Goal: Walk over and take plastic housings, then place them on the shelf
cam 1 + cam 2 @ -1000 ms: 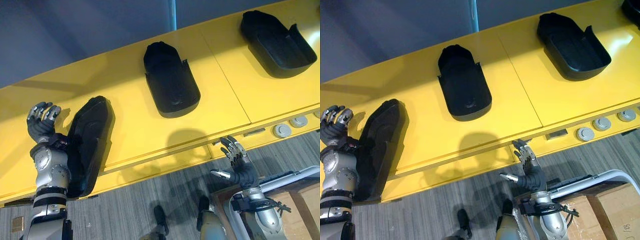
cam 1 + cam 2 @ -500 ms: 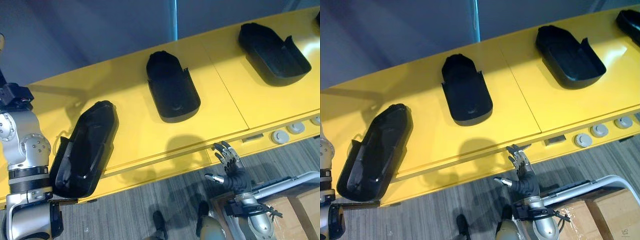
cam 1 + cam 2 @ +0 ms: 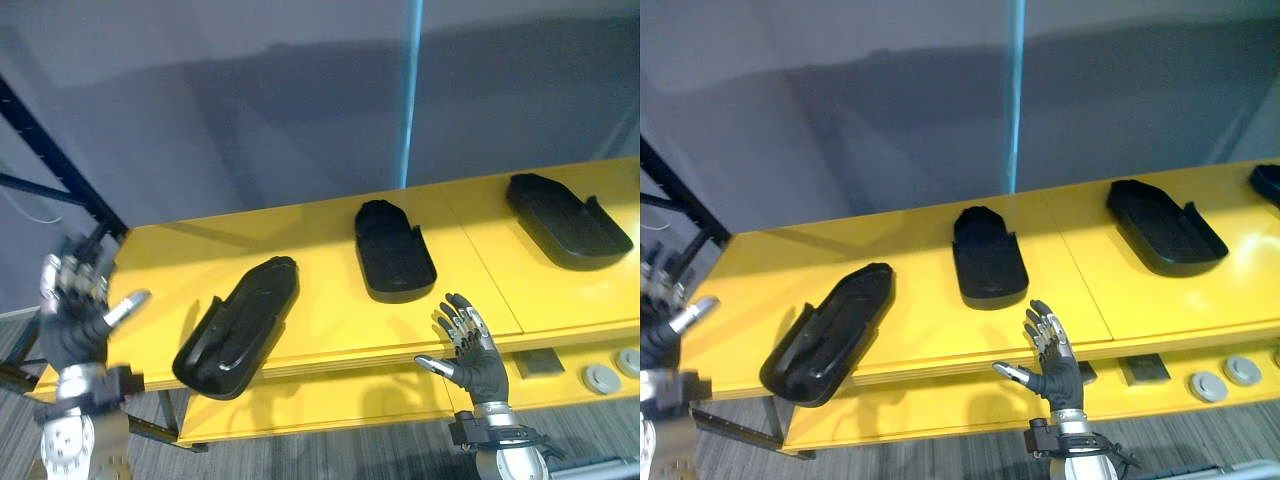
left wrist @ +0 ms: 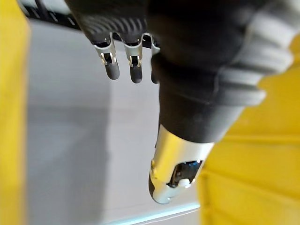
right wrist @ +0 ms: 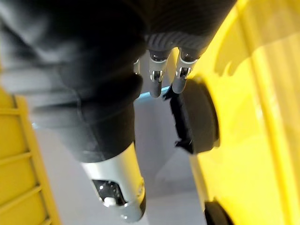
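Three black plastic housings lie open side up on the yellow shelf top [image 3: 320, 330]. The left housing [image 3: 240, 328] lies slanted, its near end at the front edge. A middle housing [image 3: 395, 250] and a right housing [image 3: 568, 218] lie farther back. My left hand [image 3: 70, 325] is raised beyond the shelf's left end, open and empty, a hand's width from the left housing. My right hand [image 3: 470, 352] stands open, palm up, at the front edge below the middle housing, touching nothing. In the wrist views the left hand [image 4: 176, 159] and right hand [image 5: 117, 183] hold nothing.
A dark metal rack frame [image 3: 50, 170] stands at the left end. A grey wall rises behind the shelf. Round grey discs [image 3: 600, 378] sit on the lower yellow shelf at the lower right. Another housing [image 3: 1268, 180] shows at the far right edge.
The camera has tilted up and the whole picture has shifted. My left hand has left the left housing's side and risen to the left. The right hand stays open.
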Tool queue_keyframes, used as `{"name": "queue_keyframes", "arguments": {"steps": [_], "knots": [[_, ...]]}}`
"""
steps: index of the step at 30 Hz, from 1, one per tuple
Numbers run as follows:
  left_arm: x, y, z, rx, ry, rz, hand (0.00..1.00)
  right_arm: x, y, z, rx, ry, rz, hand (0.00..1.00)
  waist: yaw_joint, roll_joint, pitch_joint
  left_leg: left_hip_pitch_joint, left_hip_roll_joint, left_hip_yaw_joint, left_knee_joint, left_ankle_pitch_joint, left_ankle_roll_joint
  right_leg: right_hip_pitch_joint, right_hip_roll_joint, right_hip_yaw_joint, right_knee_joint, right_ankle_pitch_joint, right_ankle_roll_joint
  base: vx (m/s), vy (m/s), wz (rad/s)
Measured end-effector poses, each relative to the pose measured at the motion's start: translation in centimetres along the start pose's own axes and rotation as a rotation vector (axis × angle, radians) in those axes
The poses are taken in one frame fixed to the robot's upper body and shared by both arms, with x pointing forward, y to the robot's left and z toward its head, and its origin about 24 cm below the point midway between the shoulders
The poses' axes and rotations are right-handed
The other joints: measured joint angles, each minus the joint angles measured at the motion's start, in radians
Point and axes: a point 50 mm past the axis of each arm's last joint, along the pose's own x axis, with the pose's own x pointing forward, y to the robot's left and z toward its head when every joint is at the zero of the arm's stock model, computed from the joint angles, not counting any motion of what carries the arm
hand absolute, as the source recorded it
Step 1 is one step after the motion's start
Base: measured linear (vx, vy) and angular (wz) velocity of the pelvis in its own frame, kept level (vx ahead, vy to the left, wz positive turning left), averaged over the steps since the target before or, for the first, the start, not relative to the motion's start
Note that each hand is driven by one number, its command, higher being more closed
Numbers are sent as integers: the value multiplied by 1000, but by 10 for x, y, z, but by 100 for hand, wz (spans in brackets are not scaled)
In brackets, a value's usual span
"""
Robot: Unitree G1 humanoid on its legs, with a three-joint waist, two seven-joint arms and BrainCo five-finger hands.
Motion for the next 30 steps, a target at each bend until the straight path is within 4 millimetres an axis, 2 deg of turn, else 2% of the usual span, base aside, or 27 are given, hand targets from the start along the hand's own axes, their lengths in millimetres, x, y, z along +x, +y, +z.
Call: {"name": "queue_keyframes", "arguments": {"steps": [2,6,12,18,20,25,30], "knots": [[-11,-4,-7,101,67,-78,0,1,0,0,-1,-2,0,0,7,2,-16,0,2,0,-3,0,0,14,8,-5,-27,17,0,0,0,0],[-19,-4,-12,261,131,-155,0,0,-2,0,-5,1,2,0,6,1,-27,-2,2,0,-6,-1,0,26,12,-14,-58,36,3,0,0,0],[-35,3,-25,563,296,-299,0,0,-6,0,-5,14,-9,0,18,2,-37,-16,2,-6,-5,3,5,26,14,-25,-77,41,6,8,3,4],[-40,1,-46,658,427,-434,0,0,-11,-4,-23,50,-9,0,30,2,-37,-22,0,-7,-6,-2,-1,25,15,-27,-88,46,10,2,1,1],[-40,-1,-53,706,458,-496,0,0,-14,-4,-35,58,-3,0,27,2,-37,-33,-1,-6,-5,-6,-7,18,14,-28,-91,48,12,0,0,0],[-25,-3,-53,810,432,-584,0,5,-18,-3,-30,64,6,0,25,3,-35,-56,-1,1,0,-7,-9,-7,14,-24,-91,51,12,2,5,-2],[-8,-13,-57,875,383,-660,0,12,-17,0,2,42,14,0,5,7,-24,-63,-1,11,8,-7,-10,-14,13,-16,-91,51,12,5,9,-4]]}}
